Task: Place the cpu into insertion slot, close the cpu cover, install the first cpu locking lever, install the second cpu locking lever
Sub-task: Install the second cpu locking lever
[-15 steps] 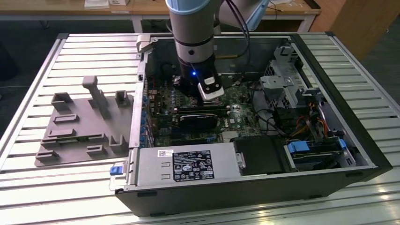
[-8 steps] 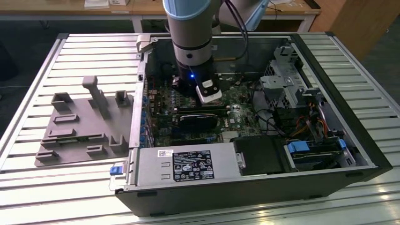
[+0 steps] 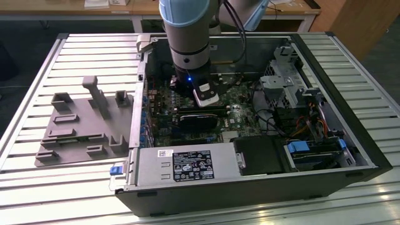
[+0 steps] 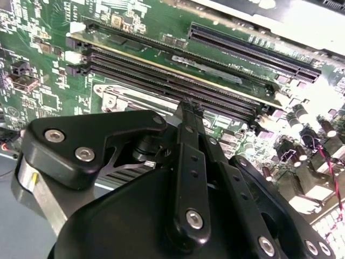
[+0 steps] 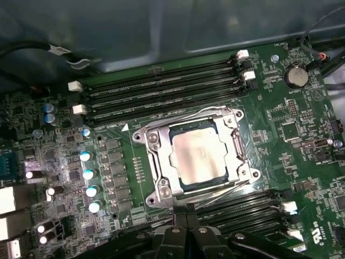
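Hovering just above the insertion slot (image 5: 197, 156), where the cpu (image 5: 200, 155) already sits under the lowered cpu cover (image 5: 156, 159), the gripper (image 5: 186, 216), fingers pressed together, should press each locking lever squarely.

A slatted metal table (image 3: 37, 79) under bright overhead light, wooden desks (image 3: 93, 11) behind it and dark floor (image 3: 25, 33) beyond.

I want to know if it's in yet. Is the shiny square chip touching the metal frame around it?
Touching. In the first wrist view the silvery-grey square chip sits in the window of the thin silvery metal frame, whose edges lie on its rim.
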Controlling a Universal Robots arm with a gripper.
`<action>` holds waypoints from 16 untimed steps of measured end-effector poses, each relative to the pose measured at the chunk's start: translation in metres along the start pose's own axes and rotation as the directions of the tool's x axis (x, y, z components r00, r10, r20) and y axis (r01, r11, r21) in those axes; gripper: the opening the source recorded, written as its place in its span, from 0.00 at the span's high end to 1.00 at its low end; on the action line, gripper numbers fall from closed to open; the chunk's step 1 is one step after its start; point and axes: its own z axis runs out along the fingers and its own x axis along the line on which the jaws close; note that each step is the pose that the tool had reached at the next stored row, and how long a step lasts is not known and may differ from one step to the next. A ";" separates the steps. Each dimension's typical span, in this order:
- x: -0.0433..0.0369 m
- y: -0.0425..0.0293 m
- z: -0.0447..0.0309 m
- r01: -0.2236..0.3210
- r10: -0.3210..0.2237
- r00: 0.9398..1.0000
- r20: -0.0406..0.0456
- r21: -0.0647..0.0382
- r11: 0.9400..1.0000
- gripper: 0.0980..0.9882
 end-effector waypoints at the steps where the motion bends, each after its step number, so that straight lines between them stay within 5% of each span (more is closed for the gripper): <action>1: 0.0003 -0.0015 -0.0001 -0.001 0.001 1.000 -0.001 -0.005 1.000 1.00; 16: 0.0067 -0.0164 0.0059 -0.014 0.012 1.000 -0.026 -0.102 0.995 1.00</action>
